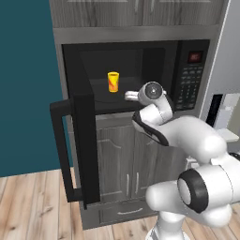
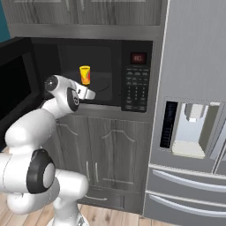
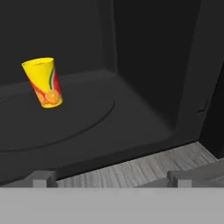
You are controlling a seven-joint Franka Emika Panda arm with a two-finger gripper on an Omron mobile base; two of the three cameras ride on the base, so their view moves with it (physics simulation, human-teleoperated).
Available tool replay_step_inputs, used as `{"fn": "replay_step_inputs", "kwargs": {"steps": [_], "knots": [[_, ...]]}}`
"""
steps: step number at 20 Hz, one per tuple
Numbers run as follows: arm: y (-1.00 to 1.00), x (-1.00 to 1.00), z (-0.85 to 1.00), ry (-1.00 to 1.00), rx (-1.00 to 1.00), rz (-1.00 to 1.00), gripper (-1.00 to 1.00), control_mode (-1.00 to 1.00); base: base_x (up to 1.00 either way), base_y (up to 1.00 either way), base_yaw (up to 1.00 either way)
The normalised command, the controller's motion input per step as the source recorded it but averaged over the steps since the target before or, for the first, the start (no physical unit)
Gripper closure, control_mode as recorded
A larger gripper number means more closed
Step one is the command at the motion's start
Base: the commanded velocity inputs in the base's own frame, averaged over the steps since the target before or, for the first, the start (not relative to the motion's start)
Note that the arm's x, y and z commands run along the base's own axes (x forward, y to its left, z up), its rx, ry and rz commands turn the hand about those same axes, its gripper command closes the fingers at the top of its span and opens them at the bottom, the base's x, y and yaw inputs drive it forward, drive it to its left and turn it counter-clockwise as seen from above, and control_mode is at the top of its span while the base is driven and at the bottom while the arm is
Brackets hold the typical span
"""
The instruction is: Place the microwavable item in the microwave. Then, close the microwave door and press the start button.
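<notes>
Inside the microwave [image 1: 192, 75], the yellow cup [image 1: 113, 81] stood upright on the round dark turntable [image 3: 65, 118], toward the back of the cavity and well apart from the gripper [image 3: 111, 178], so the placing step looked finished. In the hand view the gripper held nothing, its two finger tips spread wide just outside the cavity's front lip. The microwave door [image 1: 79, 145] hung fully open to the left of the cavity, its long black bar handle [image 1: 61, 150] facing outward; closing it and pressing start on the keypad [image 2: 134, 90] right of the cavity remained. The cup was a tapered, glossy shape with a red-orange print; the cavity walls were matte black, framed by grey wood-grain cabinetry [image 2: 110, 150].
</notes>
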Motion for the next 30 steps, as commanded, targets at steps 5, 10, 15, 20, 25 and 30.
{"fn": "replay_step_inputs", "kwargs": {"steps": [5, 10, 15, 20, 25, 30], "knots": [[-0.21, -0.31, -0.01, 0.04, 0.00, 0.00, -1.00, -1.00, 0.00, 0.00, 0.00], [-0.23, -0.91, 0.50, 0.00, -0.05, 0.00, -1.00, -1.00, 0.00, 0.00, 0.00], [-0.16, -0.81, 0.42, 0.03, -0.13, 0.01, -1.00, -1.00, 0.00, 0.00, 0.00], [-0.03, -0.88, 0.07, 0.04, -0.18, 0.10, -1.00, -1.00, 0.00, 0.00, 0.00], [0.00, -0.98, 0.00, 0.00, -0.19, 0.18, -1.00, -1.00, 0.00, 0.00, 0.00], [0.06, -1.00, 0.00, 0.00, -0.21, 0.26, -1.00, -1.00, 0.00, 0.00, 0.00]]}}
